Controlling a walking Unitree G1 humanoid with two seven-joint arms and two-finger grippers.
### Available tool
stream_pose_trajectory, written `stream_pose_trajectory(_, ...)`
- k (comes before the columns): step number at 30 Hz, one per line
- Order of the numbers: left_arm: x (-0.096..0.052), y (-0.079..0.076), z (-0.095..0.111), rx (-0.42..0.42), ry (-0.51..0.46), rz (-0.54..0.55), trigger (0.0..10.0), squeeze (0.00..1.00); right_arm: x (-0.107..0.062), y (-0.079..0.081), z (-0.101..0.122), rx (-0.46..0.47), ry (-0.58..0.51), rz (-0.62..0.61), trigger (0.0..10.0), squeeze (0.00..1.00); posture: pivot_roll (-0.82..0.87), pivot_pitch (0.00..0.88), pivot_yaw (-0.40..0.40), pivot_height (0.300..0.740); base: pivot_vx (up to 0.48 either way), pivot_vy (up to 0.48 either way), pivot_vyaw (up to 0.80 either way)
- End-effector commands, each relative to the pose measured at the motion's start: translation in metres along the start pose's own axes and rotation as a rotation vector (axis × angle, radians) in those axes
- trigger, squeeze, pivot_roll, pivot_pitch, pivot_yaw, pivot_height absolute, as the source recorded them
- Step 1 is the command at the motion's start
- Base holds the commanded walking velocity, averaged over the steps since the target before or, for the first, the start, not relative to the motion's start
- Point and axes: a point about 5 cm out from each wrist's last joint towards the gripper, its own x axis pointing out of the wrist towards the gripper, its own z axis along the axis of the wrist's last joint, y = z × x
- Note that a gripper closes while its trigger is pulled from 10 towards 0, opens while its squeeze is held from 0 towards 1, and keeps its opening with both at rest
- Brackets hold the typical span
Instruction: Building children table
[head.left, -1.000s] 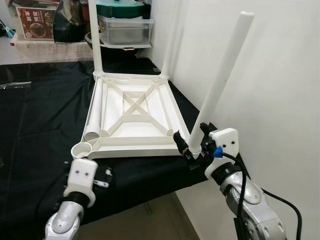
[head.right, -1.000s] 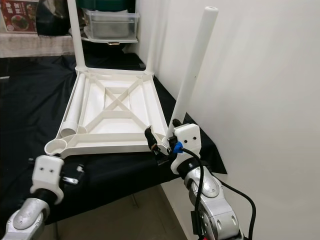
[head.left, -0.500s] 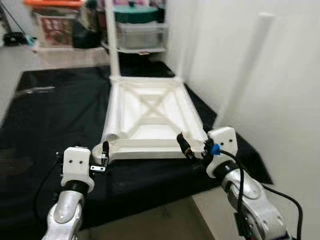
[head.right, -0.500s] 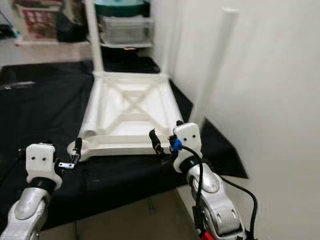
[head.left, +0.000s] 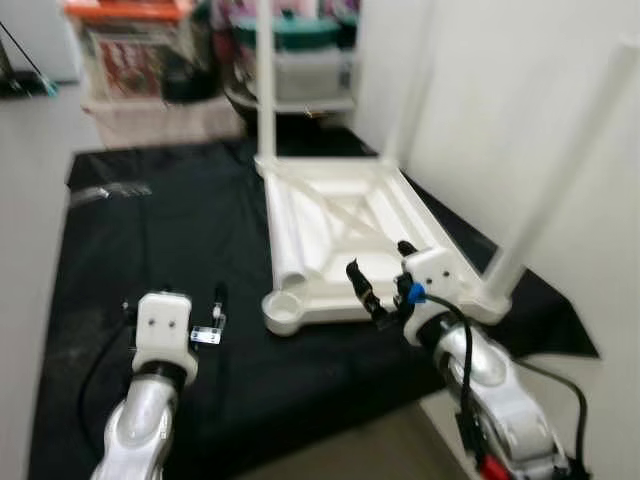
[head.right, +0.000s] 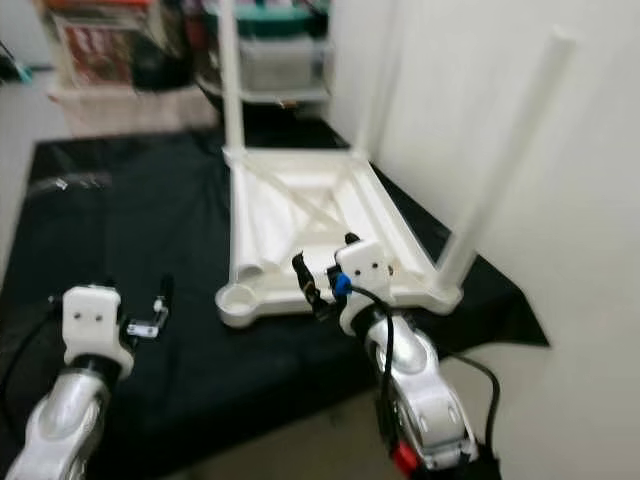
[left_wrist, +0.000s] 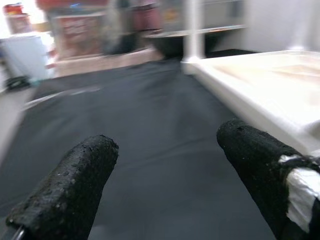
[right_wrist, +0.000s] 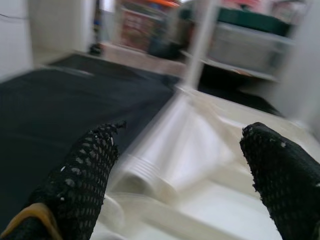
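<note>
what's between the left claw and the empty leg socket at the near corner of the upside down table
Only bare black cloth. In the left eye view the left claw, open and empty, hovers apart from the empty socket of the table, with nothing lying on the stretch between.

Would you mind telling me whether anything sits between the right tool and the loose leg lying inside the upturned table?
Nothing visible does: the right tool is open above the table's near rail, facing the loose leg.

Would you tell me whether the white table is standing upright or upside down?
Upside down: the white table lies top-down on the black cloth, ribbed underside showing, fitted legs pointing up.
</note>
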Motion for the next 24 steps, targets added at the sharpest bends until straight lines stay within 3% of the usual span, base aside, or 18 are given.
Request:
stream_pose_trajectory(1, 0.000, -0.005, 0.001, -0.011, -0.006, -0.011, 10.0, 0.00, 0.000, -0.008, -0.004, -0.035, 0.014, -0.024, 10.0, 0.00, 0.05, 0.000, -0.112, 0.740, 0.000, 0.000, 0.00)
stream_pose_trajectory(2, 0.001, -0.005, 0.002, -0.015, -0.012, -0.008, 10.0, 0.00, 0.002, -0.008, -0.005, -0.071, 0.014, -0.017, 10.0, 0.00, 0.05, 0.000, -0.114, 0.740, 0.000, 0.000, 0.80)
stream_pose_trajectory(5, 0.001, -0.005, 0.003, -0.016, -0.015, -0.007, 10.0, 0.00, 0.003, -0.007, -0.004, -0.089, 0.012, -0.011, 10.0, 0.00, 0.06, 0.000, -0.115, 0.740, 0.000, 0.000, 0.80)
stream_pose_trajectory(7, 0.002, -0.004, 0.004, -0.015, -0.019, -0.004, 10.0, 0.00, 0.006, -0.006, -0.004, -0.047, 0.008, -0.016, 10.0, 0.00, 0.06, 0.000, -0.121, 0.740, 0.000, 0.000, 0.40)
stream_pose_trajectory(12, 0.002, -0.004, 0.003, -0.011, -0.016, 0.000, 10.0, 0.00, 0.008, -0.003, -0.005, -0.135, 0.006, -0.003, 10.0, 0.00, 0.06, 0.000, -0.123, 0.740, 0.000, 0.000, 0.72)
stream_pose_trajectory(18, 0.001, -0.005, 0.002, -0.007, -0.007, -0.003, 10.0, 0.00, 0.010, -0.004, -0.007, -0.150, 0.009, -0.007, 10.0, 0.00, 0.06, 0.000, -0.122, 0.740, 0.000, 0.000, 0.80)
stream_pose_trajectory(20, 0.001, -0.006, 0.001, -0.004, -0.002, -0.006, 10.0, 0.00, 0.012, -0.005, -0.009, -0.241, 0.016, -0.006, 10.0, 0.00, 0.06, 0.000, -0.120, 0.740, 0.000, 0.000, 0.45)
stream_pose_trajectory(22, 0.001, -0.006, 0.001, -0.004, -0.001, -0.006, 10.0, 0.00, 0.012, -0.005, -0.010, -0.267, 0.016, -0.005, 10.0, 0.00, 0.06, 0.000, -0.120, 0.740, 0.000, 0.000, 0.00)
stream_pose_trajectory(23, 0.001, -0.006, 0.000, -0.002, 0.001, -0.007, 10.0, 0.00, 0.015, -0.014, -0.014, -0.365, 0.047, -0.019, 10.0, 0.00, 0.07, 0.000, -0.124, 0.740, 0.000, 0.000, 0.00)
stream_pose_trajectory(24, 0.001, -0.006, 0.000, -0.002, 0.001, -0.007, 10.0, 0.00, 0.015, -0.014, -0.014, -0.365, 0.047, -0.019, 10.0, 0.00, 0.07, 0.000, -0.124, 0.740, 0.000, 0.000, 0.00)
